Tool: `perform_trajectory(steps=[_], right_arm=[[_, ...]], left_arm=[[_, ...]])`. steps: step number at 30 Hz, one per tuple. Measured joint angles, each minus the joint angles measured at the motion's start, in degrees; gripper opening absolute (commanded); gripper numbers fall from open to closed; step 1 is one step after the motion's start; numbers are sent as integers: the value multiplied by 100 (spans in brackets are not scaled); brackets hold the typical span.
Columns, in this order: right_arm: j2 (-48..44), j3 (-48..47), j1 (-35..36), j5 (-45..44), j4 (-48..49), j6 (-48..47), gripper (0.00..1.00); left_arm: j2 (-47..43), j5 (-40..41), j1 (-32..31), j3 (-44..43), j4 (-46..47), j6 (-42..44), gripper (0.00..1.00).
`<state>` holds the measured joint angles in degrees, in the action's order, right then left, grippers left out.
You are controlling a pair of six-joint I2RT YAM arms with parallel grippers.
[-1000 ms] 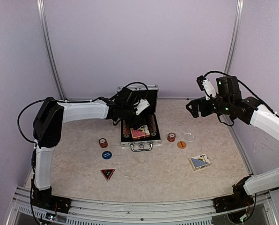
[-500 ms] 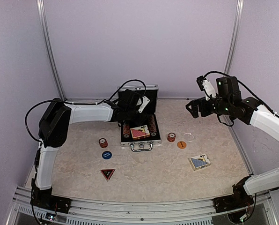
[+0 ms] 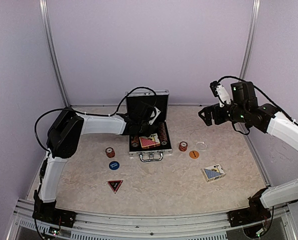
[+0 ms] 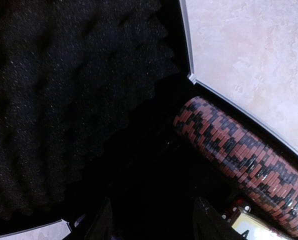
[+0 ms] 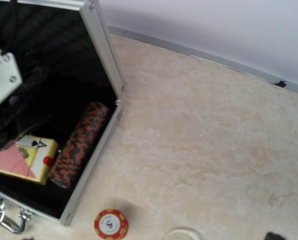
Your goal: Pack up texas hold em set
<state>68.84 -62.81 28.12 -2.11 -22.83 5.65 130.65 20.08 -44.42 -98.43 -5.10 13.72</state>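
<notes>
— Reading labels first: in our right wrist view the loose chip stack [image 5: 110, 224] just right of the case [image 5: 106, 60] has a mark on top that could be a 5 or an S; we cannot settle which. The red deck [image 5: 24, 157] lying in the case shows a black spade on its pale flap.

— Our left wrist view adds a pale corner with what looks like a letter A, just beside the chip row [image 4: 244, 160] along the case's right wall. Overhead, the blue button [image 3: 114, 165] left of the case carries pale writing too small for us to read.

— What does the overhead view give us that the wrists miss?

— The whole set. The case stands open on the desk [image 3: 164, 195], lid upright, handle [image 3: 151, 156] on its near side. Left of it are a second chip stack [image 3: 110, 152], the blue button and, nearer us, the red triangle [image 3: 115, 185]. Right of it are the orange button [image 3: 194, 154], a clear button [image 3: 202, 146] and, nearer us, the blue deck [image 3: 213, 172].

— And the hands?

— Our left hand [image 4: 151, 224] reaches into the case by the black foam lining [image 4: 64, 100]. Its fingers [image 4: 204, 222] stand apart, and the gap is too dark for us to say whether anything sits there. Our right hand [image 3: 206, 116] hovers well right of the case, fingers spread wide.
</notes>
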Motion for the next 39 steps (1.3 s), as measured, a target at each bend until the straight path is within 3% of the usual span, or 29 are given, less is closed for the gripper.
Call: perform_trajectory(steps=[8, 23, 28, 39], right_arm=[[68, -2, 0, 7, 0, 0, 100], [94, -2, 0, 37, -2, 0, 100], [96, -2, 0, 42, -2, 2, 100], [94, 2, 0, 101, 0, 35, 100]], left_arm=[[249, 61, -4, -68, -125, 9, 53], [195, -1049, -28, 9, -175, 164, 50], [98, -1029, -31, 87, -184, 92, 56], [-586, -951, -472, 256, -313, -310, 57]])
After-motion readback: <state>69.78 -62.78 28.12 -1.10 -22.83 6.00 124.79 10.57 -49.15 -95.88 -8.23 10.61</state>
